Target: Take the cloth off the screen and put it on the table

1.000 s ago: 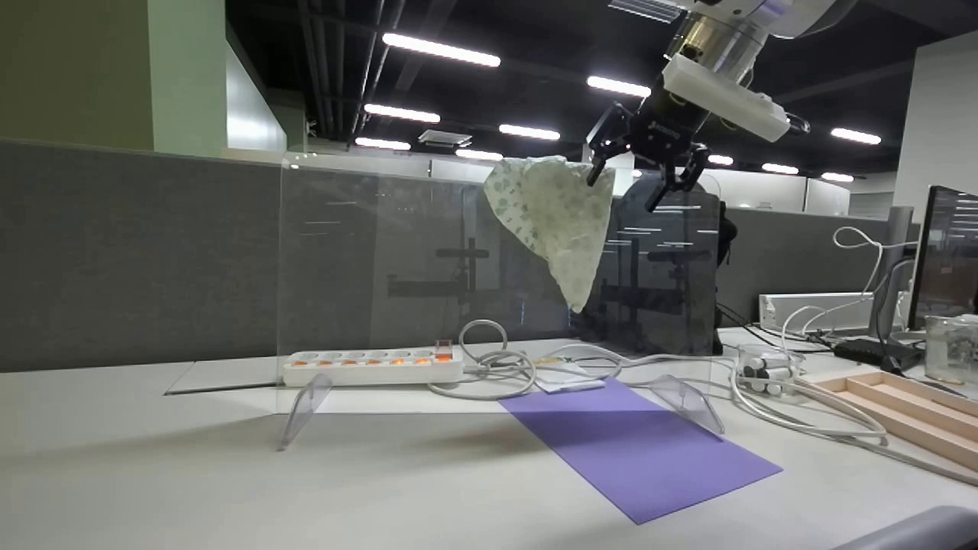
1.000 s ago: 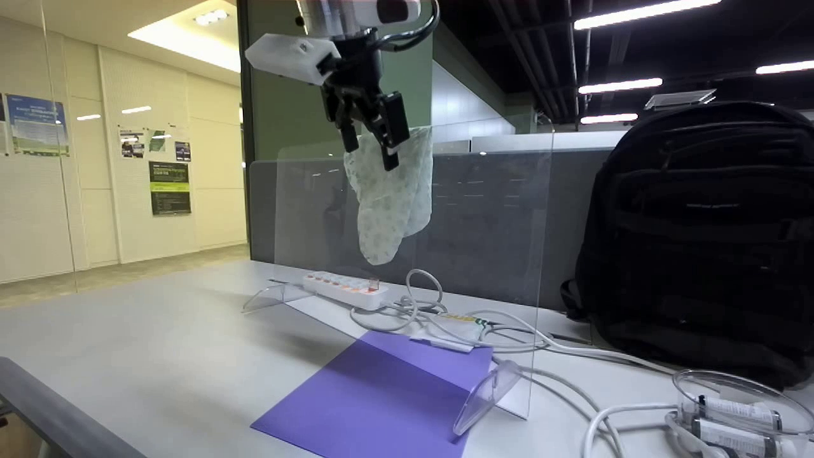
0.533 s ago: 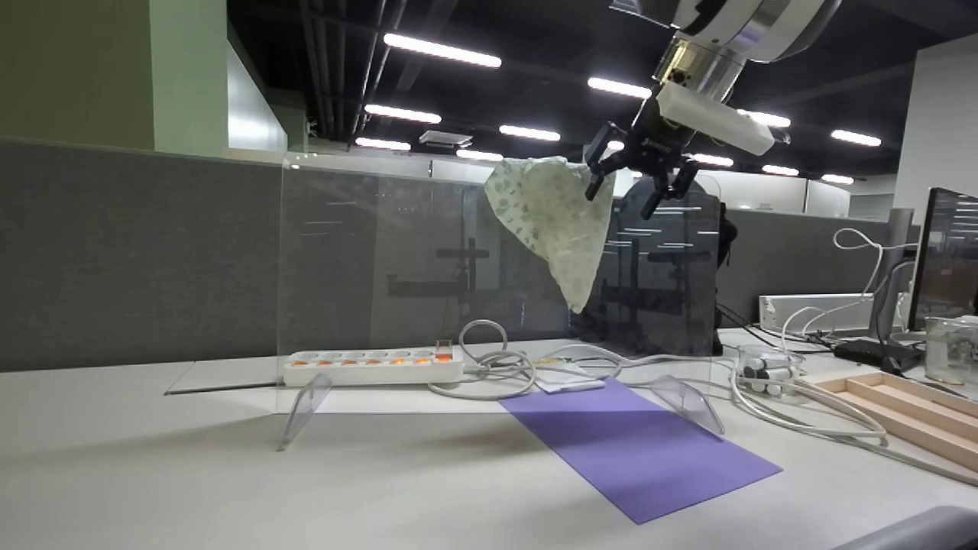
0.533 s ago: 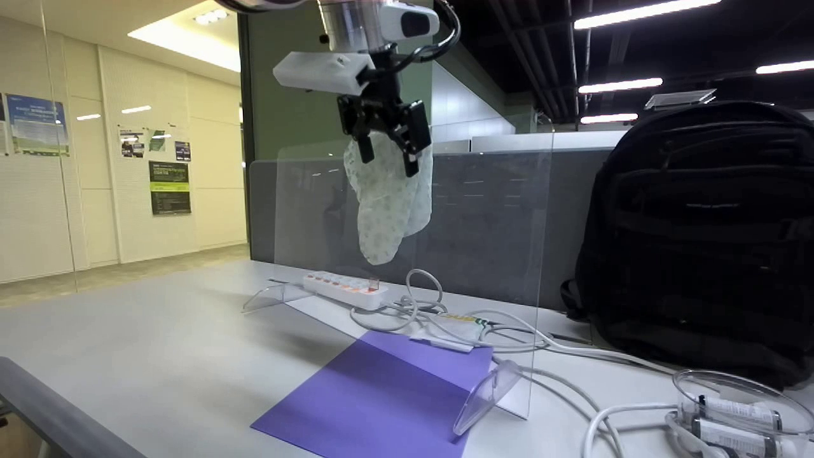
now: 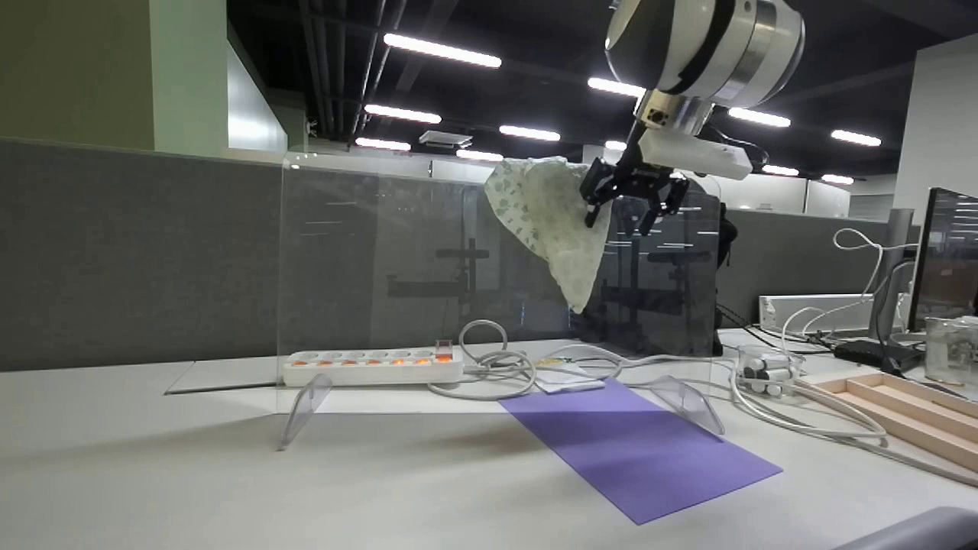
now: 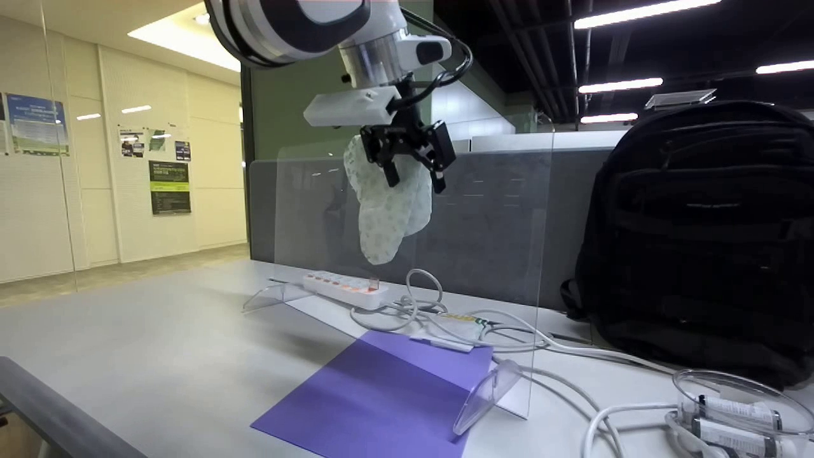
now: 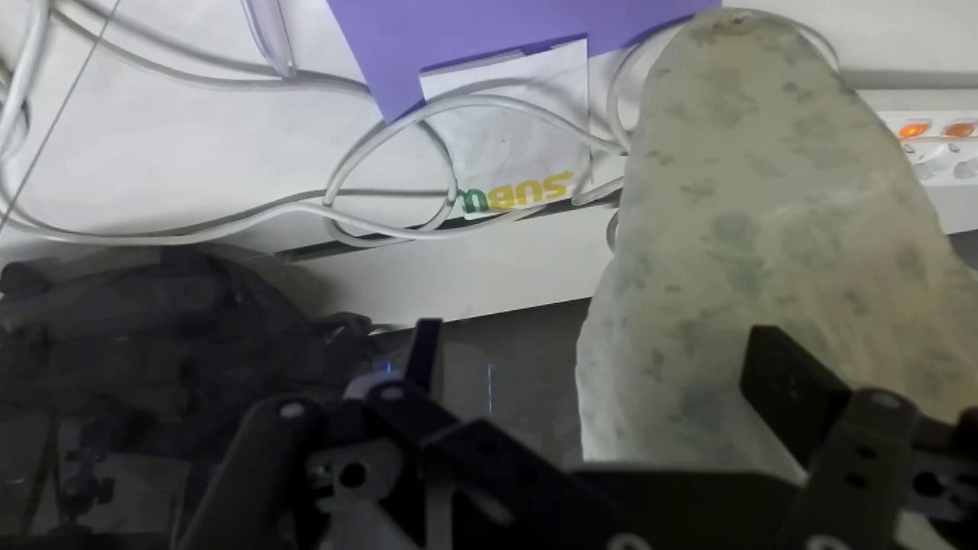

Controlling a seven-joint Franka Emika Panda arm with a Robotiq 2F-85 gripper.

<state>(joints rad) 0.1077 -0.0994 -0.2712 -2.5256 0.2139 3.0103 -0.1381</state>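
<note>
A pale green spotted cloth hangs over the top edge of the upright transparent screen; the cloth (image 5: 539, 206) (image 6: 381, 222) and the screen (image 5: 359, 252) (image 6: 483, 254) show in both exterior views. The screen stands on the white table (image 5: 191, 473) (image 6: 178, 343). My gripper (image 5: 617, 224) (image 6: 415, 183) is open, fingers pointing down, near the screen's top and the cloth's side. In the wrist view the cloth (image 7: 764, 214) fills the right side. The right finger of my gripper (image 7: 596, 336) overlaps it and the left finger is off it. Whether a finger touches it is unclear.
A purple sheet (image 5: 642, 458) lies on the table under the screen. A white power strip (image 5: 367, 368) and loose white cables (image 6: 413, 305) lie behind it. A black backpack (image 6: 699, 242), a clear jar with small bottles (image 6: 738, 413) and a wooden tray (image 5: 909, 412) stand at the side.
My gripper has come down and turned more upright, moving across towards the cloth's side near the screen's top. It stays open. The cloth and screen have not visibly moved.
</note>
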